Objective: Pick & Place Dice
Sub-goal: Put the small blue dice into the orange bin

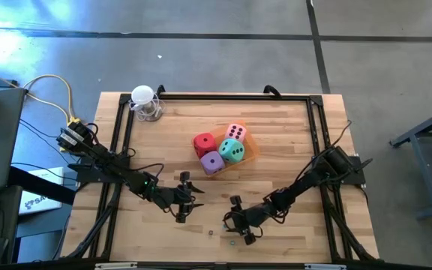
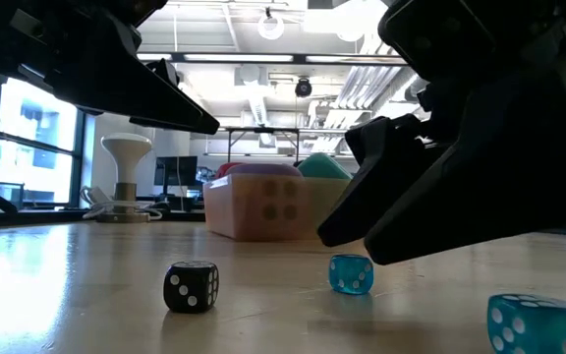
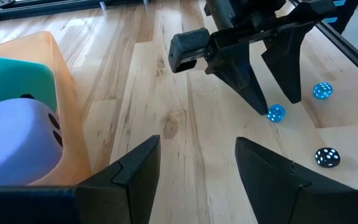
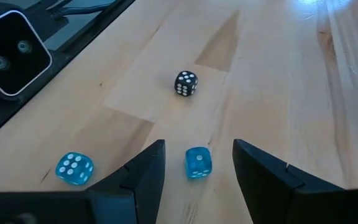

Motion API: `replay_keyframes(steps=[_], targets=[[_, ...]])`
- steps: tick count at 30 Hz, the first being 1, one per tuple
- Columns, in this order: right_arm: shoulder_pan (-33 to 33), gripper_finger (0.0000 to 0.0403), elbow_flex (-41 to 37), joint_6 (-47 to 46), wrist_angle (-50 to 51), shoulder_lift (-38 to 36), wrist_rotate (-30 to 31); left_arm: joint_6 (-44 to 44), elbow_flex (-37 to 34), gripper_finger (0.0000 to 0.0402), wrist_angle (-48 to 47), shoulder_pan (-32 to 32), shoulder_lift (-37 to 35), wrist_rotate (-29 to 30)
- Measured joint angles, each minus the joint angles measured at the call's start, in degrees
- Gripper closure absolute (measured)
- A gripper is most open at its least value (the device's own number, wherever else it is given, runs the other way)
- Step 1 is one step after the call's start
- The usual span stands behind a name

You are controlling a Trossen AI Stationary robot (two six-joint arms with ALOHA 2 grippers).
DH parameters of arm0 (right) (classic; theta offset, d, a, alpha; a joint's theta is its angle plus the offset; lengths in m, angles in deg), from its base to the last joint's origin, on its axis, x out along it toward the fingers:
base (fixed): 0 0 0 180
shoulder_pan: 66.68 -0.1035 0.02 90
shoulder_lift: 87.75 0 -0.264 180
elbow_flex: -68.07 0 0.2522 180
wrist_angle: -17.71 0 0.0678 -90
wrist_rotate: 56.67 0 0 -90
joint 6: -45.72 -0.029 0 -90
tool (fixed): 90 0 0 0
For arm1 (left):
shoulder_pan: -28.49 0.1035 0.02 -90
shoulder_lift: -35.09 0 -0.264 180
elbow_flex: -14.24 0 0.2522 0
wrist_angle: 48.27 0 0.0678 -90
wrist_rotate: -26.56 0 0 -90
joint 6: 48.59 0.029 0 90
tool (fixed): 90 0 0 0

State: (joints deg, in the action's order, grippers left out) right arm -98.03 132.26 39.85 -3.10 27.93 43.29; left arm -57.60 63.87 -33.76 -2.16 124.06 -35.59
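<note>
Right now my right hand (image 4: 199, 148) is partly open and low over the surface, with a small translucent blue die (image 4: 197, 162) sitting in the gap between its fingers, touching neither. That die lies well apart from the orange tray (image 1: 251, 144), on the arms' side of it. It sits flat, faces about square to the fingers; being a cube, it has no long axis. A second blue die (image 4: 74, 168) and a black die (image 4: 186, 83) lie near it. The red (image 1: 205, 144), pink (image 1: 235, 132), teal (image 1: 232, 151) and purple (image 1: 213, 163) cubes sit packed in the tray. My left hand (image 1: 184, 199), also open and empty, hovers just beside the tray.
</note>
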Motion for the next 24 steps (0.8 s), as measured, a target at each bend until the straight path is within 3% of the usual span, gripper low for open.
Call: replay_keyframes(steps=[24], targets=[[1.2, 0.0224, 0.0, -0.9, 1.4, 0.1, -2.5, 0.0, 0.0, 0.0201, 0.0, 0.0, 0.0, 0.0]])
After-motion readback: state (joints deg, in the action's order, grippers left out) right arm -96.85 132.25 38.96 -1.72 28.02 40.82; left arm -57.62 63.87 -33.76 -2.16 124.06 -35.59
